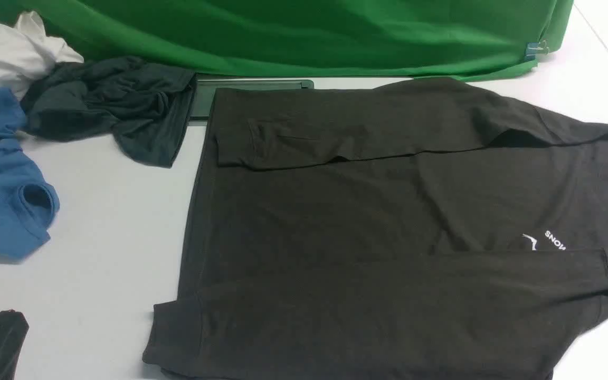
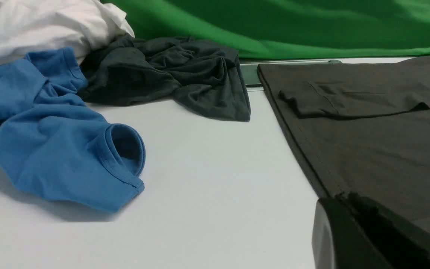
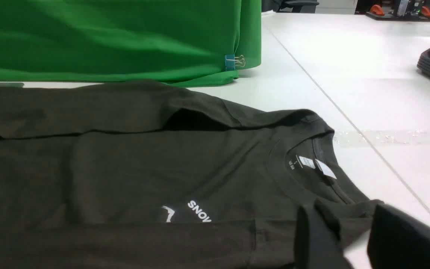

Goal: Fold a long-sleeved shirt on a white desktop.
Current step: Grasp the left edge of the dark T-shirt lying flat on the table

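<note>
Long-sleeved shirt (image 1: 388, 211) is flat on the worktop (image 1: 98, 211), sleeves folded in. My right claw (image 3: 353, 239) is open by the shoulder. Left claw (image 2: 349, 224) is shut. Next I'd guess pinch the near edge and fold the body over.

From here my left gripper (image 2: 353, 231) shows as matte black plastic, its rounded outer edge catching a pale grey sheen. On my right gripper (image 3: 343, 229), both fingers (image 3: 405, 239) are plain black, blunt-tipped.

The long-sleeved shirt (image 1: 388, 221) lay flat on the white desktop (image 1: 108, 221), both sleeves (image 1: 346, 137) folded across its body; a charcoal garment (image 1: 114, 105) and blue shirt (image 1: 3, 200) lay crumpled to its left
</note>
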